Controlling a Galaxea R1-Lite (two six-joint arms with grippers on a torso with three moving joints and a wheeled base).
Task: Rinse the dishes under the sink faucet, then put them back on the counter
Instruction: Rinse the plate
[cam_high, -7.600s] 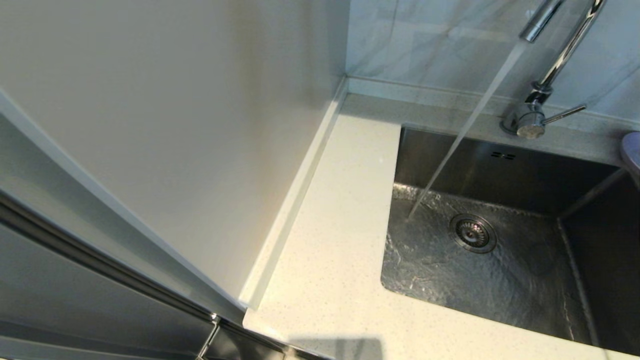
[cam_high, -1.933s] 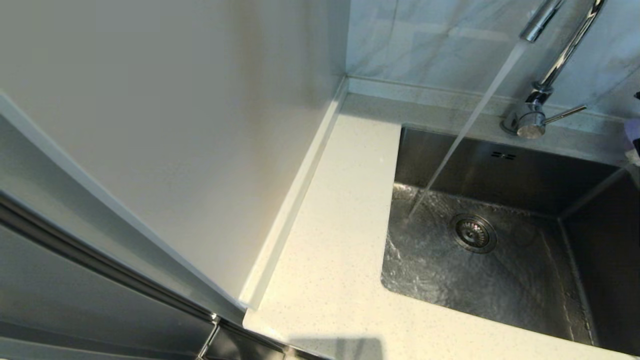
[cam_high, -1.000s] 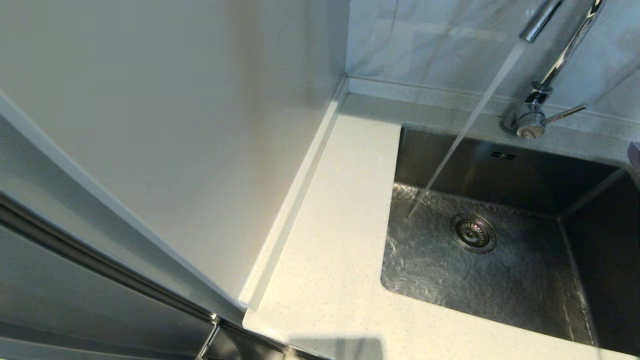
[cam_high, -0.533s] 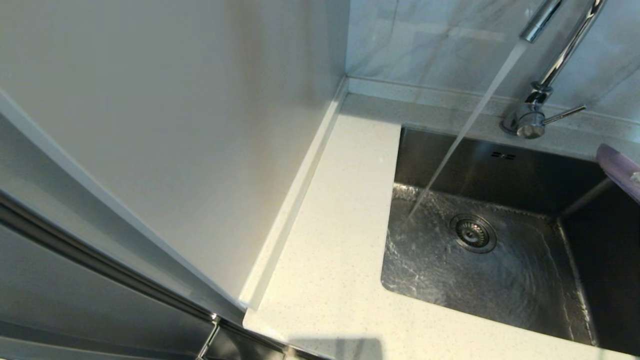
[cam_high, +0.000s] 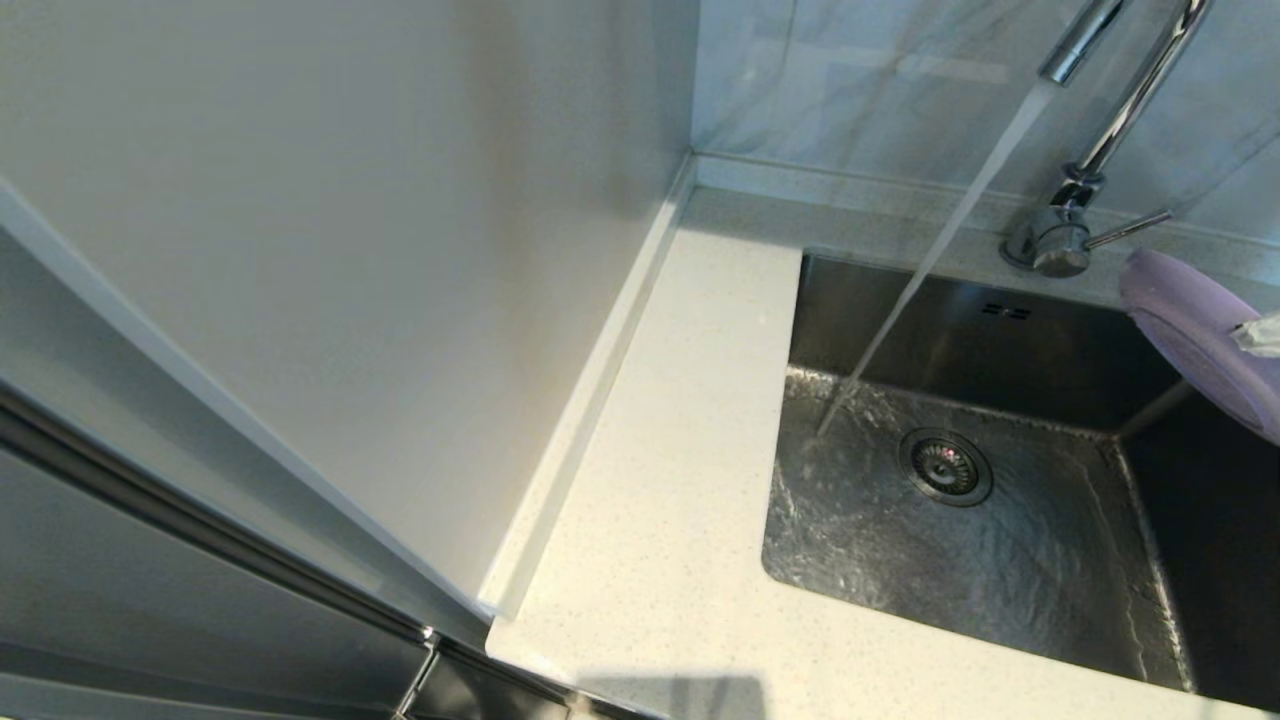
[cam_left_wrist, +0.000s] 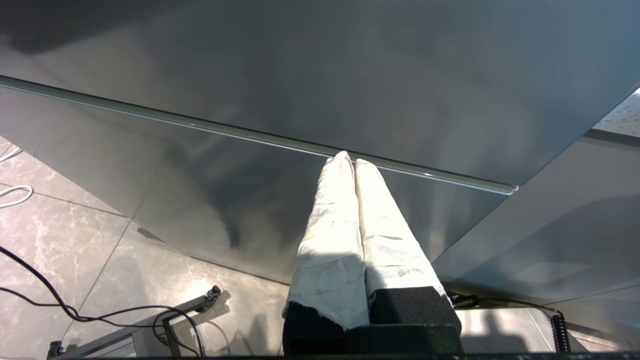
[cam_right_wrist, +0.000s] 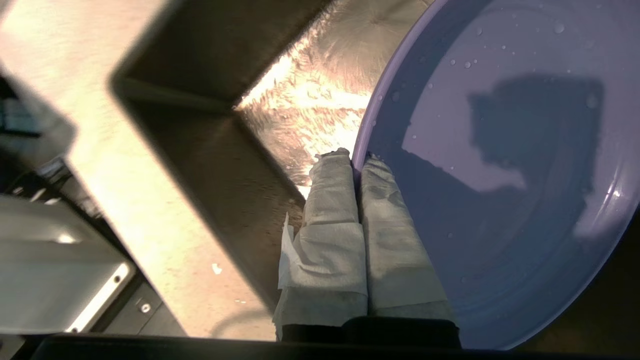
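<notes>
I've got the right pincer (cam_right_wrist: 356, 159) clamped on the lilac plate (cam_high: 1195, 335) rim above the sink (cam_high: 1000, 340) right edge, basin open, plate partly cut off; left pincer (cam_left_wrist: 349, 161) together.

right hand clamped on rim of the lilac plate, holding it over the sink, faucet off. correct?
Not quite: the faucet is on. The head view shows a stream of water running from its spout down to the sink floor. The rest holds: the right hand is shut on the rim of the lilac plate, over the sink.
</notes>
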